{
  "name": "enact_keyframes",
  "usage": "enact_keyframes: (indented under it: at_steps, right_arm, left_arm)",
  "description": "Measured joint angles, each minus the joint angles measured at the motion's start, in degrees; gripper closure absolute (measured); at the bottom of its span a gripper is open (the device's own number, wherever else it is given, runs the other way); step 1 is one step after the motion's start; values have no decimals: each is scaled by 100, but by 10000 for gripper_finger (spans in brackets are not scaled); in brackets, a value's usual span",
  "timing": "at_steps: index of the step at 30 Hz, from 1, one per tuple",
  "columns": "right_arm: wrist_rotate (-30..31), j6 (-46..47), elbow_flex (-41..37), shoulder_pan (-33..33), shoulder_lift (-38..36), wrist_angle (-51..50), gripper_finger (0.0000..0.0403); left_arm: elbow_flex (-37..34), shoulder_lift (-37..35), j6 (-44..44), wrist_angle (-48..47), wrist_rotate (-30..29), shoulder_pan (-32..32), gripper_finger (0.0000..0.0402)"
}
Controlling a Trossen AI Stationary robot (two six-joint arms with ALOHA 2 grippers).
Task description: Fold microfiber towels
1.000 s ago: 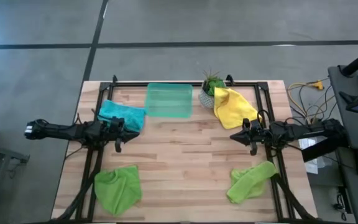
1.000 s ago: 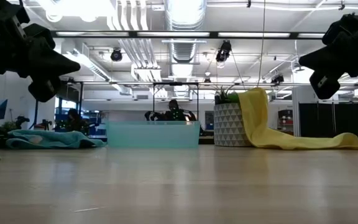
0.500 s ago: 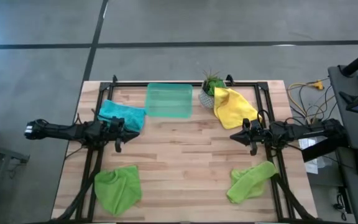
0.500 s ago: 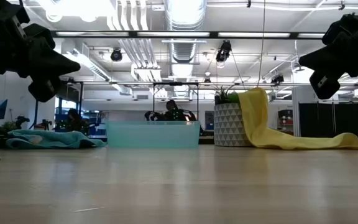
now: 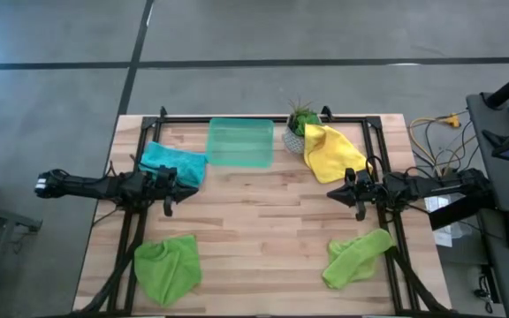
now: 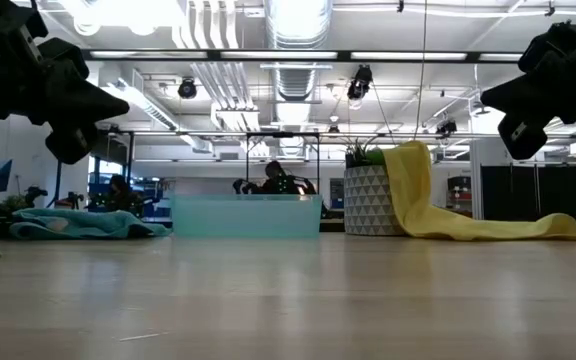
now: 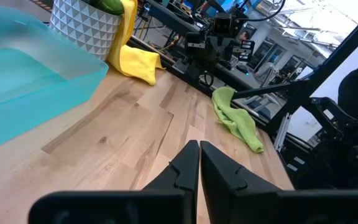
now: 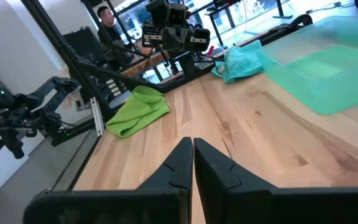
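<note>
Wood table point(image 5: 263, 221): green tray point(image 5: 239, 141), potted plant point(image 5: 300, 124) draped by yellow towel point(image 5: 332, 152); both grippers pinched closed, empty.

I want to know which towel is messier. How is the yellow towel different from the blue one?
The yellow towel hangs partly over the plant pot and trails down onto the table; the blue towel lies low on the wood, touching no pot. The yellow one sits by the right gripper, the blue one by the left gripper. Both are rumpled and not yet folded.
</note>
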Motion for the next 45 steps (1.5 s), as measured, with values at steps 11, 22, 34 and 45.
enact_keyframes:
  at_steps: [11,22,34,45]
  right_arm:
    - [1,0,2,2,0,-2,394]
    - [15,1423,-4,-1,1,1591,394]
    - [2101,3405,-1,0,7,2815,394]
    - [2016,4491,-1,13,7,3988,394]
  left_arm:
    - [0,0,0,0,0,0,402]
    - [0,-1,1,0,1,0,402]
    - [0,0,0,-2,0,0,402]
    - [0,0,-204,2415,-861,-2,402]
